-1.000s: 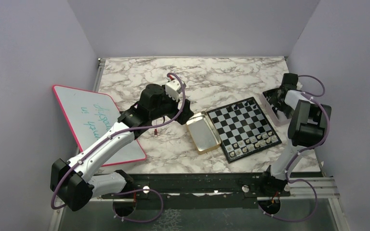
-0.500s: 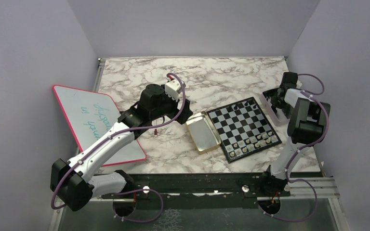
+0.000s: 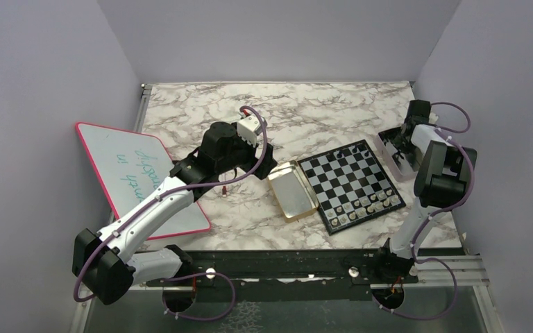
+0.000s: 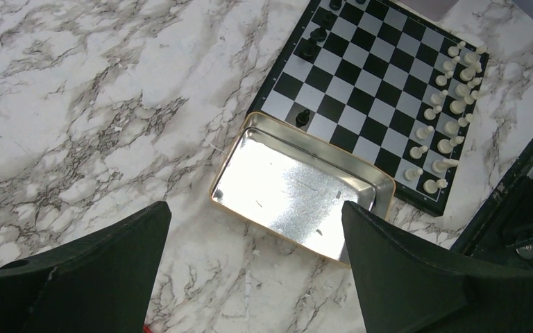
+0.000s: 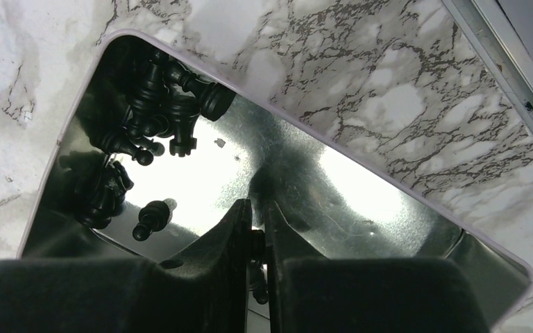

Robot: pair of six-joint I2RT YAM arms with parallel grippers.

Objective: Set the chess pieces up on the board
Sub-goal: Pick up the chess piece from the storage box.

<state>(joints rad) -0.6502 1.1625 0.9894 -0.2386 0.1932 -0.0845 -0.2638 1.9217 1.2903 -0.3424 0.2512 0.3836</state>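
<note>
Standing here, I see the pink-rimmed whiteboard point(image 3: 128, 173) jutting out past the tabletop's point(image 3: 319, 111) left edge, with the left arm point(image 3: 159, 201) reaching across it. A small red object point(image 3: 223, 189) lies on the marble just under that arm. Behind the arm and the board point(image 3: 352, 182), up to the far edge, the marble lies open. The board's middle squares are open too. Over on the right, the silvery tray point(image 5: 361, 194) sits close to the tabletop's right edge, with a metal rail point(image 5: 513, 76) just beyond it.

Since a second ago the left arm, the tin and the men on the board have stayed put. The right arm's point(image 3: 434, 173) wrist has edged a little toward the far edge, over the tray.

The left jaws stand wide, holding nothing, up by the far-left corner of the gold tin point(image 4: 298, 187). The tin lies open side up, showing its shiny floor. It is hard by the board's left side, though I cannot tell whether they touch. On the board, pale chessmen point(image 4: 451, 104) crowd two rows along the near-right side. A few black chessmen point(image 4: 316, 31) stand along the opposite side, with one nearer the tin. The tray holds a heap of black men point(image 5: 159, 97) in one corner and a lone black man point(image 5: 149, 216) lying apart. The right jaws are down inside it, nearly closed, pinching a black chessman point(image 5: 257, 277).
</note>
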